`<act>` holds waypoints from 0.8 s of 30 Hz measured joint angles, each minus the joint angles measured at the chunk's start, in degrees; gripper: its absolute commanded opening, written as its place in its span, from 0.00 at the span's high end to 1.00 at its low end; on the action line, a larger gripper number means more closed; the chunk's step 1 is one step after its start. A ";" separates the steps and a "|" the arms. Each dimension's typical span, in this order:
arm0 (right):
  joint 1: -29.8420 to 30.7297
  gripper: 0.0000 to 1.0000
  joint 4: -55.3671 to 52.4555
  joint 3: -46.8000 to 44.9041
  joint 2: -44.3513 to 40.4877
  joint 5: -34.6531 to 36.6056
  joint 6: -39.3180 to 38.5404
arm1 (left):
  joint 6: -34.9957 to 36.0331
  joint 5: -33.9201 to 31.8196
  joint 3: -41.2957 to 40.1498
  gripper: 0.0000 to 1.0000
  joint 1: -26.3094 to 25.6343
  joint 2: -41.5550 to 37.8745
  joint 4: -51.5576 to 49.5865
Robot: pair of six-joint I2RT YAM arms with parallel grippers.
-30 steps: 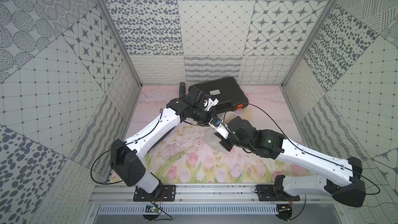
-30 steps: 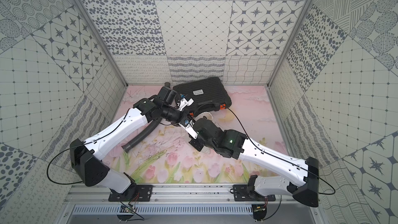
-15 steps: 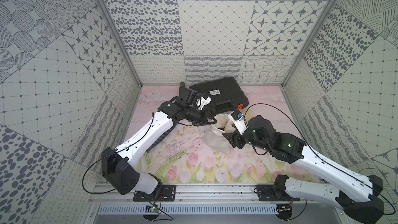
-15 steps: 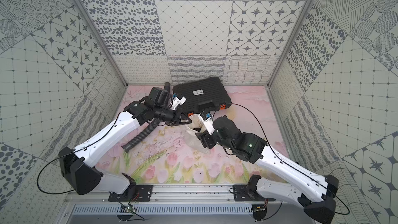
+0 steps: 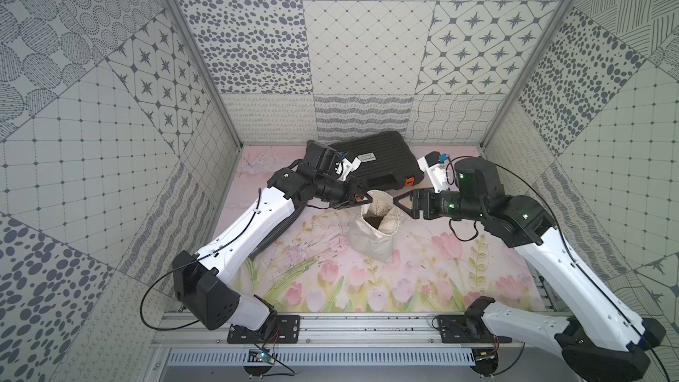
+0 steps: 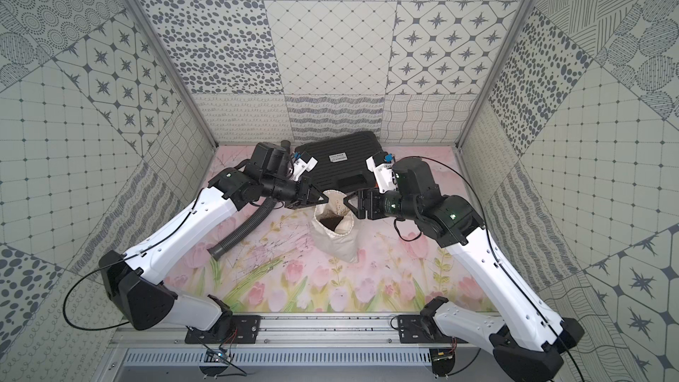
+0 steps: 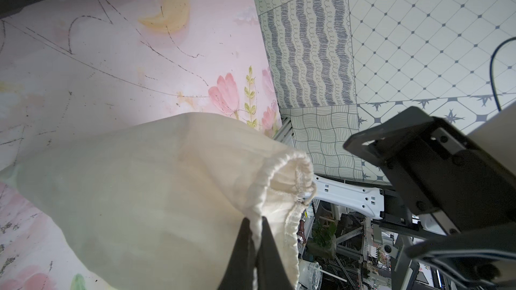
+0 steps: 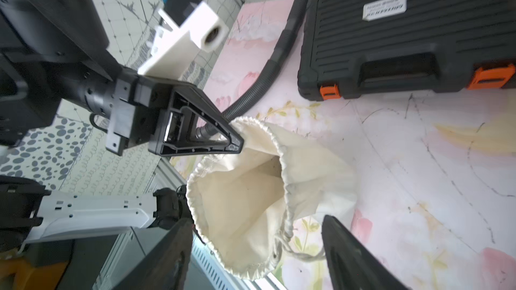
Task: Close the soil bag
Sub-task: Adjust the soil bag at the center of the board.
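Where the floral mat [image 5: 422, 281] meets the back wall, the black case [image 5: 382, 158] lies flat, and a ribbed hose [image 6: 240, 231] runs from beside it past the left arm. Near the middle of the mat, just in front of the case, the bag [image 5: 371, 242] sits leaning. Its mouth is wide open, with dark soil [image 6: 327, 223] showing inside in both top views, so the closing is judged not yet begun. The left gripper [image 7: 254, 232] is pinched tight on the bag's rim, cloth between its fingers. The right gripper [image 5: 398, 203] faces it across the mouth, jaws spread wide and empty. It is near the rim, but whether it touches cannot be told. The white cord [image 8: 287, 237] hangs knotted from the rim on that side, between the spread fingers in the right wrist view.

Judged from this, the right gripper should take the cord, not the cloth. It should close on the knotted strands, then draw away from the left gripper, whose pinch serves as anchor — that way the neck gathers rather than the bag tipping and spilling. A slow, level pull would suit.

The case bears a white label [image 8: 384, 9] with dark print — too small and tilted to read. Its orange latches [image 8: 329, 92] show no writing.
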 measured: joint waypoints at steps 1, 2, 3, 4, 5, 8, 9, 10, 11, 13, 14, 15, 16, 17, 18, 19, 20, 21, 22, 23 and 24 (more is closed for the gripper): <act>-0.72 0.22 -1.62 -0.02 0.79 -1.55 -0.44 | 0.00 0.00 0.11 1.00 0.00 0.02 -0.09; -1.36 0.22 -2.99 -0.02 1.36 -2.58 -0.79 | 0.02 0.00 0.28 1.00 0.00 0.09 -0.22; -1.84 0.22 -4.28 -0.02 1.95 -3.48 -1.11 | 0.02 0.00 0.46 1.00 0.00 0.15 -0.31; -2.12 0.22 -5.33 0.02 2.40 -3.98 -1.55 | 0.02 -0.02 0.72 1.00 0.00 0.24 -0.46; -2.29 0.23 -6.64 0.33 2.97 -4.13 -1.97 | 0.04 -0.02 0.98 1.00 0.00 0.35 -0.63; -1.86 0.23 -10.49 2.60 5.22 -3.52 -3.32 | 0.15 -0.04 1.51 1.00 0.00 0.50 -1.25; -1.57 0.23 -11.39 3.54 5.99 -3.04 -3.67 | 0.24 -0.04 1.66 1.00 0.00 0.52 -1.42; -1.22 0.23 -12.13 4.50 6.80 -2.60 -4.02 | 0.31 -0.07 1.81 1.00 0.00 0.52 -1.66; -0.72 0.23 -12.68 5.31 7.52 -2.10 -4.35 | 0.44 -0.09 1.92 1.00 0.00 0.52 -1.90; 1.03 0.23 -13.62 6.95 9.25 -0.59 -4.76 | 0.68 -0.07 1.97 1.00 0.00 0.50 -2.36; 2.27 0.23 -13.94 7.80 10.29 0.26 -4.83 | 0.74 -0.07 1.97 1.00 0.00 0.50 -2.64; 3.43 0.23 -14.14 8.50 11.28 1.11 -4.92 | 0.79 -0.07 1.97 1.00 0.00 0.50 -2.80; 4.48 0.24 -14.19 9.09 12.33 2.12 -5.01 | 0.94 -0.07 1.97 1.00 0.00 0.50 -2.89; 5.22 0.27 -14.25 9.42 13.29 2.71 -5.01 | 1.01 -0.07 1.97 1.00 0.00 0.50 -2.97; 6.16 0.36 -14.43 9.86 14.67 3.56 -5.25 | 1.11 -0.09 1.97 1.00 0.00 0.50 -3.08; 6.60 0.45 -14.69 10.32 15.85 4.07 -5.42 | 1.14 -0.13 2.03 1.00 0.00 0.48 -3.28; 6.84 0.59 -14.91 10.78 16.87 4.76 -5.62 | 1.16 -0.22 2.14 1.00 0.00 0.46 -3.50; 6.93 0.77 -15.32 11.37 17.92 5.44 -5.75 | 1.20 -0.37 2.36 1.00 0.00 0.44 -3.80; 6.99 0.94 -15.98 12.11 18.82 6.40 -5.64 | 1.25 -0.63 2.60 1.00 0.00 0.39 -4.15; 7.04 1.00 -16.65 12.96 19.43 7.32 -5.70 | 1.36 -1.05 2.91 1.00 0.00 0.31 -4.57; 7.04 1.00 -17.44 13.99 19.87 8.50 -5.92 | 1.44 -1.55 3.26 1.00 0.00 0.22 -5.14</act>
